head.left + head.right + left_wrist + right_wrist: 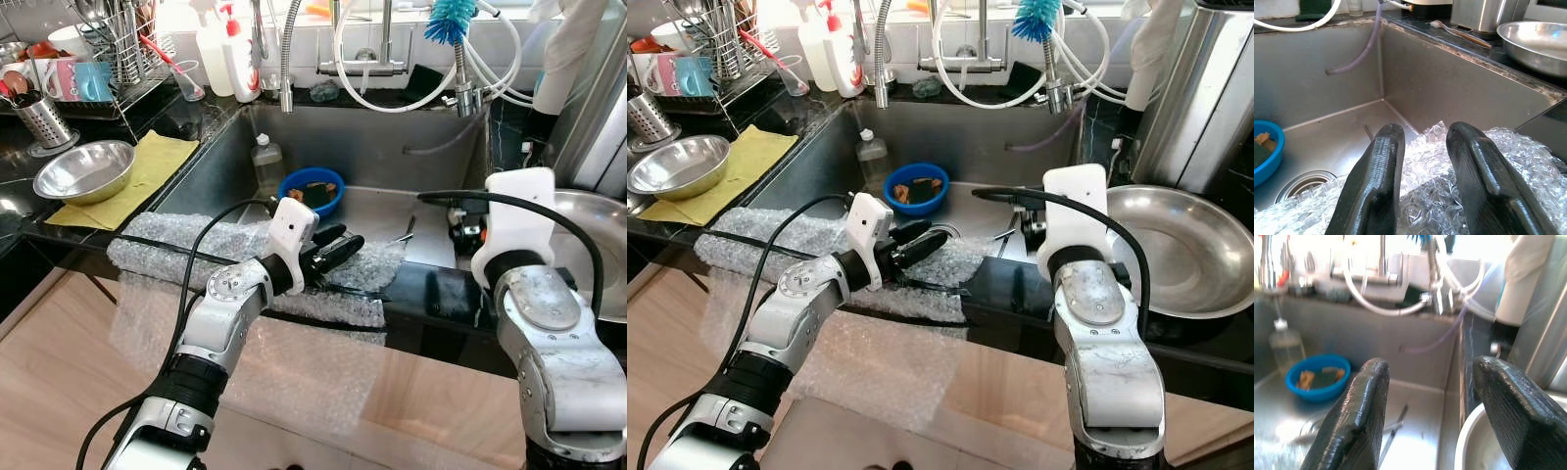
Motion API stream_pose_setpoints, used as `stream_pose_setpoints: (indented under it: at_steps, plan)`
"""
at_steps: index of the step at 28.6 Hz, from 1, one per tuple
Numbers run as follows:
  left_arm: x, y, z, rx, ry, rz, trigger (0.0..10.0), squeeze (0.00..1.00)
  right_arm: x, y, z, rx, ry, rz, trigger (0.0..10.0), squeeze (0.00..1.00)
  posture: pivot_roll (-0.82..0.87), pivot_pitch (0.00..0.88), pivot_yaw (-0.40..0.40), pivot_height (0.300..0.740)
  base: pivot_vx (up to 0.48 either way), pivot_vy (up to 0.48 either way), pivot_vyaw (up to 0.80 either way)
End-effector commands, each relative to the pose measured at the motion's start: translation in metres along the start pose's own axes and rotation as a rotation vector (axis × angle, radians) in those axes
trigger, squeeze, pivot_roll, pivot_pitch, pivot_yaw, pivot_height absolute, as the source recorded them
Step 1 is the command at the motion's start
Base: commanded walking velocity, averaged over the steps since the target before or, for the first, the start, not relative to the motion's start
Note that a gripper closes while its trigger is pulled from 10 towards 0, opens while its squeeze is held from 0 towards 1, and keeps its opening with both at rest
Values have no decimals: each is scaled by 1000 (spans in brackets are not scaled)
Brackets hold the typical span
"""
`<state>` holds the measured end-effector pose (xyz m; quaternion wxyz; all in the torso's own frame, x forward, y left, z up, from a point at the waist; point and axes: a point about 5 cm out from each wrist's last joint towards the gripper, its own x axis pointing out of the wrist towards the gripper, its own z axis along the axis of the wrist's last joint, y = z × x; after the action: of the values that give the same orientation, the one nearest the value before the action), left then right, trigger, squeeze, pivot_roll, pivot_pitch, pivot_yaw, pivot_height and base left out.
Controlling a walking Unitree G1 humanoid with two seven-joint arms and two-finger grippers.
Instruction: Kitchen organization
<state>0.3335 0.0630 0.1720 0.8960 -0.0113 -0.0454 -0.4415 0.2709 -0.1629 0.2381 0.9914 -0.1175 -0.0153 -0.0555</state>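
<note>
A sheet of bubble wrap lies along the sink's front edge and hangs down the cabinet front. My left gripper reaches over its right end, fingers a little apart with nothing between them; the left wrist view has the fingertips just above the bubble wrap. My right gripper is open and empty, held above the sink's right side near a big steel pan. Inside the sink sit a blue bowl with scraps, a clear bottle and a thin utensil.
A steel bowl rests on a yellow cloth on the left counter. Behind it are a dish rack, a cutlery holder and soap bottles. Faucet hoses and a blue brush hang over the sink.
</note>
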Motion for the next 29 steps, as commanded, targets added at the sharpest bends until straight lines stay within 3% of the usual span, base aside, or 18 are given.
stream_pose_setpoints:
  at_steps: [1,5,11,21,26,29]
  plan:
    - [-3,3,-12,3,56,39,10000,0,-3,2,0,26,-31,-45,10000,0,-158,87,130,740,0,0,0]
    - [-3,5,-12,2,52,51,10000,0,-6,-1,-15,55,13,-140,10000,0,-159,87,130,740,0,0,0]
    - [-2,6,-13,4,48,59,10000,0,-9,1,-39,88,103,-169,10000,0,-155,88,128,740,0,0,0]
    - [-2,7,-14,5,47,68,10000,0,-10,6,-41,42,87,-141,10000,0,-156,89,128,740,0,0,0]
    - [-1,10,-12,18,24,122,10000,0,-9,18,-20,-27,-91,11,10000,0,-157,89,129,740,0,0,0]
    - [0,17,-8,23,-28,228,10000,0,-6,21,-1,-69,-229,69,10000,0,-159,89,129,740,0,0,0]
